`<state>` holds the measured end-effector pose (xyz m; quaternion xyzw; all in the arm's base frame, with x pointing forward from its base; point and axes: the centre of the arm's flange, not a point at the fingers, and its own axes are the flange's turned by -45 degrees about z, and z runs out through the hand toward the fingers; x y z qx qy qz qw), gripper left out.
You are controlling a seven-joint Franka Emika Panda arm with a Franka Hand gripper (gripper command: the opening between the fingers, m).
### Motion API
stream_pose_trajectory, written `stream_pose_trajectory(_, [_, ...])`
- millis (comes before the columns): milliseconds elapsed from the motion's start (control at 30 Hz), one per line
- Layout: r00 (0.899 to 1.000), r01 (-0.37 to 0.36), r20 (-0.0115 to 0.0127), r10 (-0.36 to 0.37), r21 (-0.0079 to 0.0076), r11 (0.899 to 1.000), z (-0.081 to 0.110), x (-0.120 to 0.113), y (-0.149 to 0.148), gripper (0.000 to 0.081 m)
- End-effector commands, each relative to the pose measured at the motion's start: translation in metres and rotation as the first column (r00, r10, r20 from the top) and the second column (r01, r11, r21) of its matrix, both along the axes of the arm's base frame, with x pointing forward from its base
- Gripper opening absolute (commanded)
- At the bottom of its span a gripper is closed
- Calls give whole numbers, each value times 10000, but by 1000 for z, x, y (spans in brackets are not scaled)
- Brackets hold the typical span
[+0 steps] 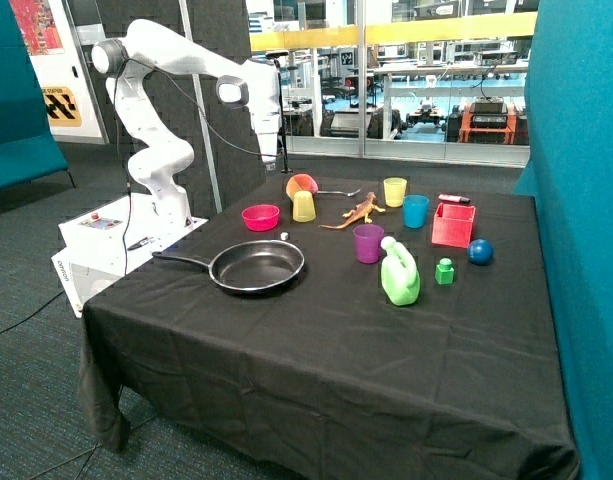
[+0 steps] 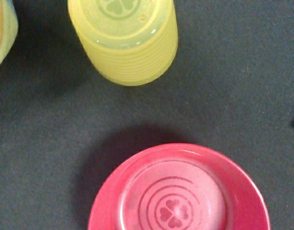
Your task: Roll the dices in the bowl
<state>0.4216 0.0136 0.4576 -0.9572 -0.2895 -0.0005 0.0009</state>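
Observation:
The magenta-pink bowl (image 1: 261,216) stands on the black cloth near the back corner, beside an upturned yellow cup (image 1: 304,206). In the wrist view the bowl (image 2: 178,191) shows from straight above and holds nothing. One tiny white cube, a dice (image 1: 284,236), lies on the cloth between the bowl and the frying pan (image 1: 256,266). I cannot see a second dice. My gripper (image 1: 270,165) hangs well above the bowl and the yellow cup (image 2: 123,38), touching nothing.
An orange cup on its side (image 1: 301,184), a toy lizard (image 1: 361,211), a spoon, yellow (image 1: 394,191), blue (image 1: 415,211) and purple (image 1: 368,243) cups, a red box (image 1: 453,224), a green jug (image 1: 399,273), a green block (image 1: 444,271) and a blue ball (image 1: 480,251) crowd the far half.

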Motion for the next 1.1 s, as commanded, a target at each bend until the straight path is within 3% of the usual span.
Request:
stream_pose_trajectory(0, [10000, -28, -5, 28, -21, 10000, 1, 0, -2, 522])
stream_pose_trajectory(400, [10000, -81, -5, 81, -21, 10000, 0, 0, -1, 534])
stream_pose_trajectory(733, [10000, -59, -5, 59, -21, 10000, -1, 0, -1, 497])
stream_pose_trajectory(933, [9993, 363, -5, -363, -21, 9993, 0, 10, -8, 483])
stream_pose_trajectory(1067, [9958, 921, -5, -921, -21, 9957, -2, 25, -17, 415])
